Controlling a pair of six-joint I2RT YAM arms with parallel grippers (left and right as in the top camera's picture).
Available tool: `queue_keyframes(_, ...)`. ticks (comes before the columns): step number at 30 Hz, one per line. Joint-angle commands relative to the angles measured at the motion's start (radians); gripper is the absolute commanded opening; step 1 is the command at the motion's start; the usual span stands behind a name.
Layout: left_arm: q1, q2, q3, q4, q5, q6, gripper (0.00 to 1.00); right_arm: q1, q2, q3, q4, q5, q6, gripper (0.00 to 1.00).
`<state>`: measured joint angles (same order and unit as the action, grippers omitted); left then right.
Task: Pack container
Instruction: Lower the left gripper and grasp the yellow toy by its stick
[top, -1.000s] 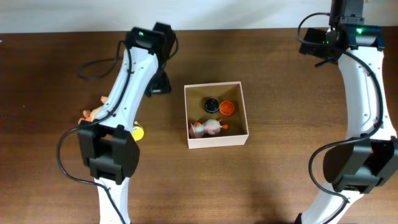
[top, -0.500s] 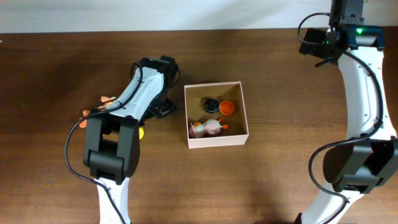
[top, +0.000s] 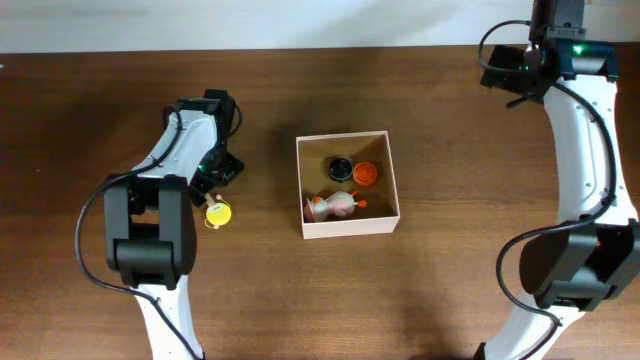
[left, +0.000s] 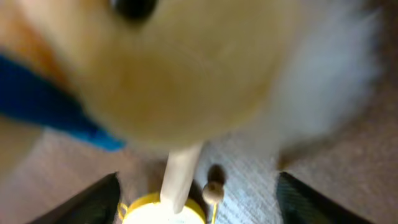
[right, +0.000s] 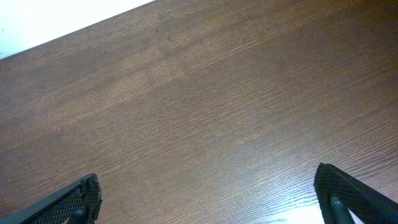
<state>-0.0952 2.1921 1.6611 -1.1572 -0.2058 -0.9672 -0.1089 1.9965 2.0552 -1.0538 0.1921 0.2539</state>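
Looking down on a square, shallow container (top: 350, 226) at the middle of a dark wooden desk (top: 450, 280).
Has thin white walls and a tan cardboard floor; holds a black disc (top: 341, 167), an orange round piece (top: 365, 173) and a pink-and-white toy (top: 335, 205). Well to its left, a yellow toy (top: 217, 212) by the left end effector (left: 204, 199), fingers spread wide, fuzzy blurred toy (left: 186, 68) against its lens. Right end effector (right: 211, 199) likewise released, over bare desk.
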Motion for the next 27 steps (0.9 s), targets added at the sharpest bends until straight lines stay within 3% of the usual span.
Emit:
queue_keyframes(1, 0.004, -0.015, -0.012, 0.027, 0.000, 0.053, 0.72, -0.003, 0.005, 0.011, 0.000, -0.002, -0.004, 0.99)
queue_keyframes(13, 0.015, -0.015, -0.159, 0.127, 0.000, 0.079, 0.69, -0.003, 0.005, 0.011, 0.000, -0.002, -0.004, 0.99)
queue_keyframes(17, 0.018, -0.015, -0.184, 0.150, 0.000, 0.079, 0.48, -0.003, 0.005, 0.011, 0.000, -0.002, -0.004, 0.99)
queue_keyframes(21, 0.018, -0.015, -0.211, 0.171, 0.000, 0.079, 0.41, -0.003, 0.005, 0.011, 0.000, -0.002, -0.004, 0.99)
queue_keyframes(25, 0.018, -0.015, -0.220, 0.189, 0.000, 0.079, 0.24, -0.003, 0.005, 0.011, 0.000, -0.002, -0.004, 0.98)
queue_keyframes(27, 0.018, -0.015, -0.220, 0.198, 0.001, 0.079, 0.23, -0.003, 0.005, 0.011, 0.000, -0.002, -0.004, 0.99)
